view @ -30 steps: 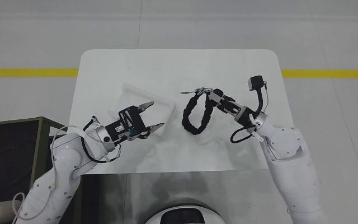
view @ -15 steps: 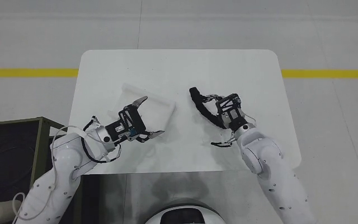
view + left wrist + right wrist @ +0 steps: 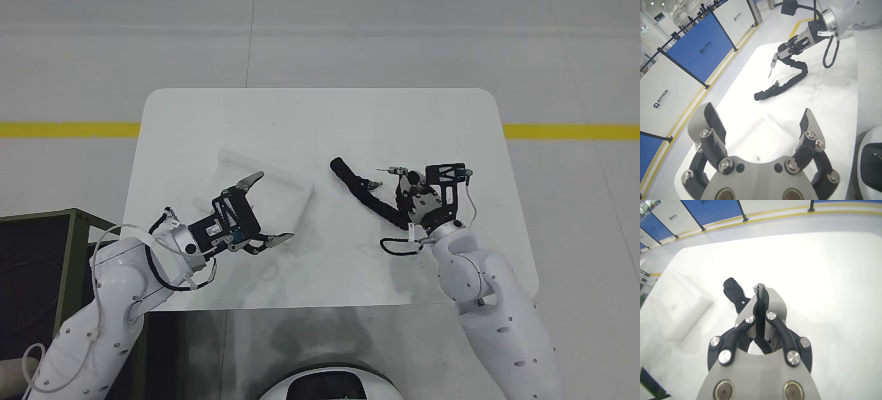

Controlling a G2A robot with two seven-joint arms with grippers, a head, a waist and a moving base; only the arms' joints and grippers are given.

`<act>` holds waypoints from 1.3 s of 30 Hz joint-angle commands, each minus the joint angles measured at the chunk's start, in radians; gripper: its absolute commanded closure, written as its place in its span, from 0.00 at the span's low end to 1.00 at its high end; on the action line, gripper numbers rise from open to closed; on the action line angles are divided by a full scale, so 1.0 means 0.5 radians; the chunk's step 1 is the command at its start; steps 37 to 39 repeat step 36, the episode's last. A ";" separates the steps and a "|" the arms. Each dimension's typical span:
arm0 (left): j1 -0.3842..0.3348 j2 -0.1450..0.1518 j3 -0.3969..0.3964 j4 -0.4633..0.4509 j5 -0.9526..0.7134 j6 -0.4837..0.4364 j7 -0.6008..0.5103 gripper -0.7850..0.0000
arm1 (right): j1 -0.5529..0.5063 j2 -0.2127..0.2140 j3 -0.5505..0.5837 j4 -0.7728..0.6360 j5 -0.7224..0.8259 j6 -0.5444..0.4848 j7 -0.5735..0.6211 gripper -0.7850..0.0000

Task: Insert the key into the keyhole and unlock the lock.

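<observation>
A black fabric-covered cable lock (image 3: 362,190) lies stretched across the middle of the white table (image 3: 320,120). My right gripper (image 3: 408,192) is shut on one end of the lock (image 3: 760,313); the other end (image 3: 732,289) rests on the table. A small silver key (image 3: 772,64) dangles from the gripped end, well above the table. A small metal part (image 3: 775,83) shows on the cable's side. My left gripper (image 3: 272,208) hovers open and empty over a flat white block (image 3: 275,180), apart from the lock (image 3: 791,81).
The flat white block (image 3: 677,298) sits left of the lock. A dark box (image 3: 40,260) stands off the table's left side. Bare table surface lies at the back and on the right.
The right gripper swung round and pulled its end of the lock nearer, so the loop has opened into a stretched line. The left gripper opened wider, then kept still.
</observation>
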 commanded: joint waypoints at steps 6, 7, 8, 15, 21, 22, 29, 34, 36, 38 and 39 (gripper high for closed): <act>0.000 0.000 0.000 0.000 0.000 0.000 0.000 0.00 | 0.071 -0.022 -0.017 0.160 0.117 0.156 -0.004 0.00; 0.000 0.000 0.000 0.000 0.000 0.000 0.000 0.00 | 0.067 -0.025 -0.016 0.165 0.117 0.195 -0.028 0.00; 0.000 0.000 0.000 0.000 0.000 0.000 0.000 0.00 | 0.054 -0.033 -0.011 0.152 0.229 0.210 -0.047 0.00; 0.000 0.000 0.000 0.000 0.000 0.000 0.000 0.00 | -0.104 -0.052 0.164 0.018 0.793 0.062 -0.281 0.00; 0.000 0.000 0.000 0.000 0.000 0.000 0.000 0.00 | -0.104 -0.052 0.165 0.018 0.800 0.062 -0.281 0.04; 0.000 0.000 0.000 0.000 0.000 0.000 0.000 0.00 | -0.104 -0.052 0.164 0.018 0.792 0.063 -0.281 0.02; 0.000 0.000 0.000 0.000 0.000 0.000 0.000 0.00 | -0.104 -0.052 0.164 0.018 0.790 0.063 -0.281 0.00; 0.000 0.000 0.000 0.000 0.000 0.000 0.000 0.00 | -0.104 -0.052 0.164 0.018 0.790 0.063 -0.281 0.00; 0.000 0.000 0.000 0.000 0.000 0.000 0.000 0.00 | -0.104 -0.052 0.164 0.018 0.790 0.063 -0.281 0.00; 0.000 0.000 0.000 0.000 0.000 0.000 0.000 0.00 | -0.104 -0.052 0.164 0.018 0.790 0.063 -0.281 0.00; 0.000 0.000 0.000 0.000 0.000 0.000 0.000 0.00 | -0.104 -0.052 0.164 0.018 0.790 0.063 -0.281 0.00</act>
